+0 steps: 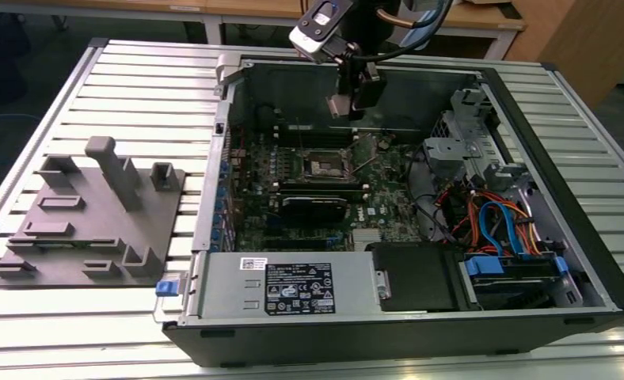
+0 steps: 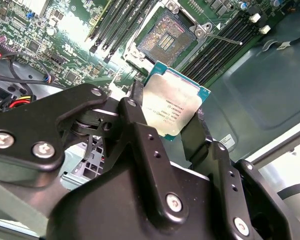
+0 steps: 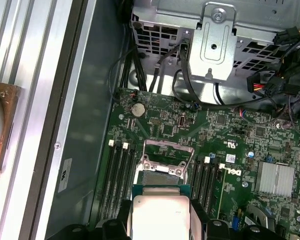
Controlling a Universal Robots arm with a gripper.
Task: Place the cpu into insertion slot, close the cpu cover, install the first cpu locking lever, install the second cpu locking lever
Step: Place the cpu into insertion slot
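My gripper (image 1: 352,101) hangs inside the open computer case, above the motherboard's far part. It is shut on the cpu (image 2: 176,99), a flat square chip with a silver top and green rim, pinched at two opposite edges by the black fingers (image 2: 199,131). In the first wrist view the cpu (image 3: 159,214) sits just short of the insertion slot (image 3: 160,178), apart from it. The slot (image 2: 165,40) lies bare, its dark contact field showing. The cpu cover (image 3: 165,143) is swung open behind the slot. A thin locking lever (image 2: 224,38) sticks out free beside the slot.
Long black memory slots (image 3: 117,175) flank the socket on both sides. A black heatsink block (image 1: 312,203) lies near the socket. A drive cage (image 3: 215,45) and cable bundles (image 1: 492,222) fill the case's other end. A grey fixture plate (image 1: 74,237) stands on the exterior view's left.
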